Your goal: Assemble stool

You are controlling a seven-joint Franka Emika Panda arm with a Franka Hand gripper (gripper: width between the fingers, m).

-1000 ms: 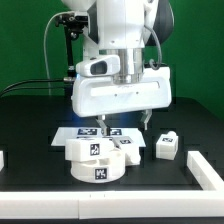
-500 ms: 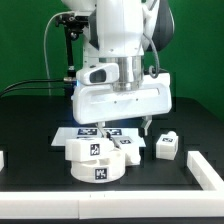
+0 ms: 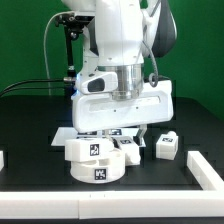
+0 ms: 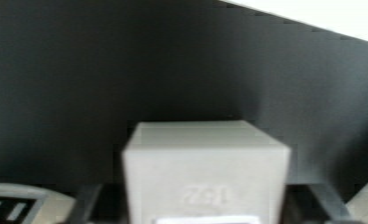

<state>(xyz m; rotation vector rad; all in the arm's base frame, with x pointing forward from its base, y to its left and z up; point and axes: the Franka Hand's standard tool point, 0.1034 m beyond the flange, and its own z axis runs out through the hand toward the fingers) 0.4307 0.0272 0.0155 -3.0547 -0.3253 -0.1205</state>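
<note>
The round white stool seat [image 3: 96, 160] lies at the front of the black table with tags on its top and side. One white leg [image 3: 166, 146] stands to the exterior view's right of it. My gripper [image 3: 122, 135] hangs low just behind the seat, with its jaws spread. In the wrist view a white leg [image 4: 202, 165] stands between the two dark fingers [image 4: 103, 198], and my gripper [image 4: 202, 216] straddles it. The frames do not show any contact with the leg. That leg is mostly visible beside the seat, under the hand, in the exterior view.
The marker board [image 3: 68, 134] lies behind the seat, partly under the hand. A white part [image 3: 205, 168] lies at the exterior view's right edge and another [image 3: 3, 158] at its left edge. A white rail [image 3: 110, 206] borders the table's front.
The hand has come down toward the table over the last second, and its fingers are now low behind the seat. The seat and the loose leg have not moved.
</note>
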